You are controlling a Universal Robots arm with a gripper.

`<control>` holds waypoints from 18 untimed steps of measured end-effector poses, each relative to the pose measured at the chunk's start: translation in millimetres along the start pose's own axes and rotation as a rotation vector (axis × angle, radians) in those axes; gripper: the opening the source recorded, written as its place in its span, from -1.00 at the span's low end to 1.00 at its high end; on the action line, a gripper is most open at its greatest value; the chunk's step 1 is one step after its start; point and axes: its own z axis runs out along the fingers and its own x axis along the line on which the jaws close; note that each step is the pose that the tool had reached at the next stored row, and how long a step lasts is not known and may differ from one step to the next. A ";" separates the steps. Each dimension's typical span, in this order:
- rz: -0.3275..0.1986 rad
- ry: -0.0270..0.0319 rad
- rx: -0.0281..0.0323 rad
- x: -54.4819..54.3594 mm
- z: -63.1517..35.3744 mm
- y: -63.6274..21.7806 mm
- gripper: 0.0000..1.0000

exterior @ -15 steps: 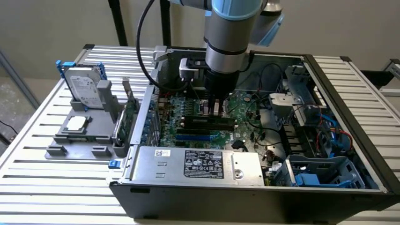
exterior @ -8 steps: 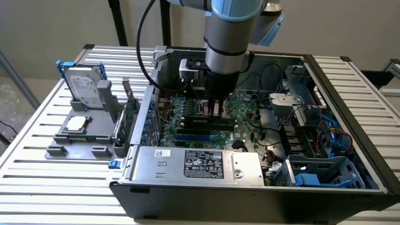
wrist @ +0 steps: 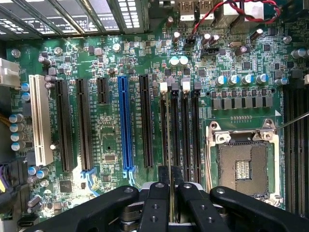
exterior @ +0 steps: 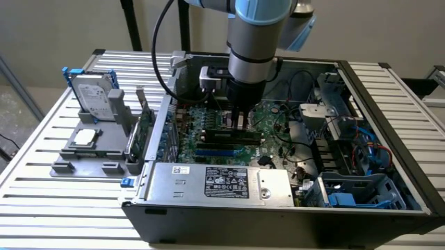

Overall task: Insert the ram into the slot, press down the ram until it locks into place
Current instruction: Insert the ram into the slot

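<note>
Slatted table [exterior: 41, 208] — arm [exterior: 250, 52] plumb, hand [wrist: 171, 176] shut over the ram [exterior: 226, 137]

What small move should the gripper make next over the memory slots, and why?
Probably a short, straight push down. The gripper appears shut over the ram, which lies level along the black memory slots. Whether the ram has locked into place I cannot tell.

A hard drive [exterior: 93, 96] stands in a grey holder [exterior: 83, 153] toward the table's [exterior: 41, 208] edge on the exterior view's left, beside an open computer case [exterior: 278, 224] with a silver power supply [exterior: 215, 182].
</note>
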 end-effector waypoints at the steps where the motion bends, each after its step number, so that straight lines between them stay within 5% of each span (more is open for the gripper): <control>1: 0.000 -0.0001 0.0000 0.0 0.3 0.0 -0.73; 18: -0.002 -0.0003 0.0001 0.0 2.2 -0.1 -0.73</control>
